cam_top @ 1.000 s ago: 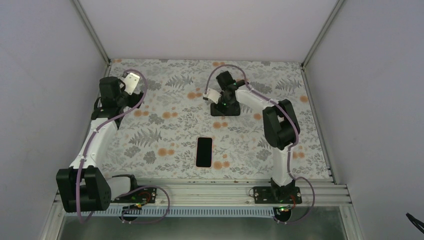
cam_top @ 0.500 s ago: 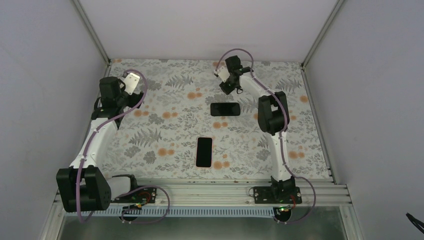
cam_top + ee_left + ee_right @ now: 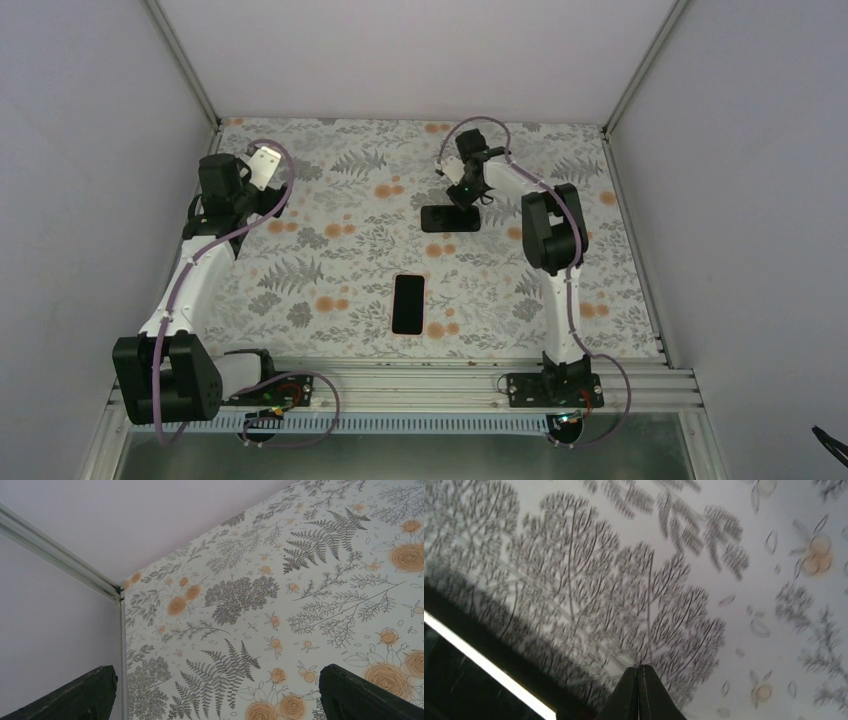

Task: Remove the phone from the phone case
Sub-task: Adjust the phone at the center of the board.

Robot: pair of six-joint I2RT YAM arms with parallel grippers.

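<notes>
Two flat black slabs lie on the floral mat. One lies lengthwise near the front edge; the other lies crosswise further back [image 3: 449, 218]. I cannot tell which is the phone and which the case. My right gripper [image 3: 463, 192] hangs just behind the rear slab, shut and empty. In the right wrist view its closed fingertips [image 3: 639, 669] hover over the mat, with the glossy edge of the rear slab [image 3: 469, 675] at lower left. My left gripper [image 3: 222, 185] is open and empty at the far left; its fingers [image 3: 80, 695] frame bare mat.
The grey enclosure walls and a metal corner post [image 3: 65, 560] stand close to the left gripper. The aluminium rail [image 3: 400, 375] with both arm bases runs along the near edge.
The right gripper, down on the rear slab a second ago, lifted off toward the back wall, then came back close behind the slab. The slab stays on the mat. The left arm is still.
</notes>
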